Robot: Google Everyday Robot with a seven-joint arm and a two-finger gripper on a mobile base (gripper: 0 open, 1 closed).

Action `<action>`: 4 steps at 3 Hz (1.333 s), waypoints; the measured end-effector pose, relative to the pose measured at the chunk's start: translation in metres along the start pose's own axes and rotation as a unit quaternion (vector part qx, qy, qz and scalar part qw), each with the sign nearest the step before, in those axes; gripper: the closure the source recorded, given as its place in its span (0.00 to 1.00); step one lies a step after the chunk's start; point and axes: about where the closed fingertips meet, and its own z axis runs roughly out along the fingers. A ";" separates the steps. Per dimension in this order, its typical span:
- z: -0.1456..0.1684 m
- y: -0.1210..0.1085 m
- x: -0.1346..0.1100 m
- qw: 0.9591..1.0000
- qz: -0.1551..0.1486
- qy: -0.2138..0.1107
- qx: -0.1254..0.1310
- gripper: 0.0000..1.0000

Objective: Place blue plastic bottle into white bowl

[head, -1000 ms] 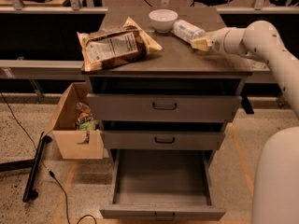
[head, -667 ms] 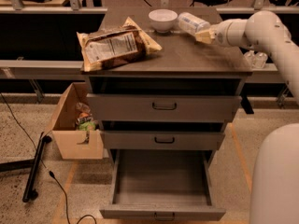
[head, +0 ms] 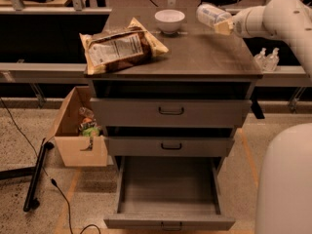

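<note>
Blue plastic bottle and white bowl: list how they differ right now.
The blue plastic bottle is gripped by the tool, apparently lifted off the cabinet top at its right rear; the white bowl stands on it. The bottle is elongated and tilted; the bowl is round, upright and open. The bottle carries a label; the bowl is plain. Both are pale and near the back edge.

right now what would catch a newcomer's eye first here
The gripper at the back right of the cabinet top holds the blue plastic bottle just right of the white bowl. Then the big chip bag lies on the left side, and the bottom drawer stands pulled open.
</note>
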 end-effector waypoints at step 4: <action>0.007 0.057 -0.071 0.990 -0.102 0.030 -0.092 1.00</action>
